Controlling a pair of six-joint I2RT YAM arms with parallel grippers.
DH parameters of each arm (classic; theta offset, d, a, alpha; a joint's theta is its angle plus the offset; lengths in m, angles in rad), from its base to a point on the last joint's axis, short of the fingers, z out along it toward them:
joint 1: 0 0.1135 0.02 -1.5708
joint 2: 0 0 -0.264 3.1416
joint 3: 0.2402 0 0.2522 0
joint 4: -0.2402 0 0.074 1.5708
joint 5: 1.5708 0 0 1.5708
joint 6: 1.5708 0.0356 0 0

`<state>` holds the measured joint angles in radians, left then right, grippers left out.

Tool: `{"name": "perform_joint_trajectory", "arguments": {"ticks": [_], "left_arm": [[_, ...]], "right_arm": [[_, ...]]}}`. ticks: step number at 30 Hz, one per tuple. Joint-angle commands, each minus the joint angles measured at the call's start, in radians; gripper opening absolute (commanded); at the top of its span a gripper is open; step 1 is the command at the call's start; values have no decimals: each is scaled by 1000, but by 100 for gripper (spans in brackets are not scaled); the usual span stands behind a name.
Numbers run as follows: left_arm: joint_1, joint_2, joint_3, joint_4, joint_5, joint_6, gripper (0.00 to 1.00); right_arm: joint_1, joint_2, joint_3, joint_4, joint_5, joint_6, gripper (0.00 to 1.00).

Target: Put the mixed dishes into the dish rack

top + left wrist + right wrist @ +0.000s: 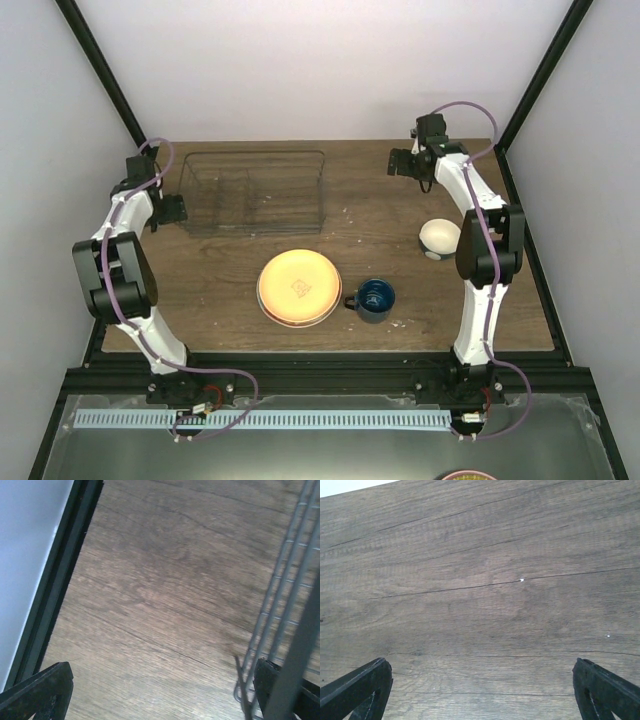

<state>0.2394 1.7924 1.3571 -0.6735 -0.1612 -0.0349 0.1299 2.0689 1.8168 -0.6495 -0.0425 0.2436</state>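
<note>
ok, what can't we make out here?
- Top view: anything under the orange plate is covered by it; only a pale edge shows.
- Top view: bowl partly behind right arm.
- Left wrist: rack blurred, cut off at right edge.
- Top view: round thing cut off at bottom edge.

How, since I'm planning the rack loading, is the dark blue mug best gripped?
Grip the dark blue mug by its rim, opposite the handle, descending from above with one finger inside. It stands upright, mouth up, and its handle points at the orange-yellow plate, crowding that side.
</note>
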Motion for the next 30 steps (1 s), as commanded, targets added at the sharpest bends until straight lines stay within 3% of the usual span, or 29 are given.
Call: {"name": "perform_joint_trajectory", "arguments": {"ticks": [1, 8, 17, 30], "left_arm": [[6, -76, -21, 51, 161, 32, 100], [6, -140, -38, 133, 348, 29, 100], [6, 34, 86, 112, 267, 6, 100], [6, 173, 167, 126, 234, 13, 100]], "right_arm": [[46, -56, 1, 6, -39, -20, 100], [112, -66, 28, 43, -92, 24, 100], [203, 83, 215, -41, -127, 48, 100], [295, 151, 217, -68, -172, 75, 100]]}}
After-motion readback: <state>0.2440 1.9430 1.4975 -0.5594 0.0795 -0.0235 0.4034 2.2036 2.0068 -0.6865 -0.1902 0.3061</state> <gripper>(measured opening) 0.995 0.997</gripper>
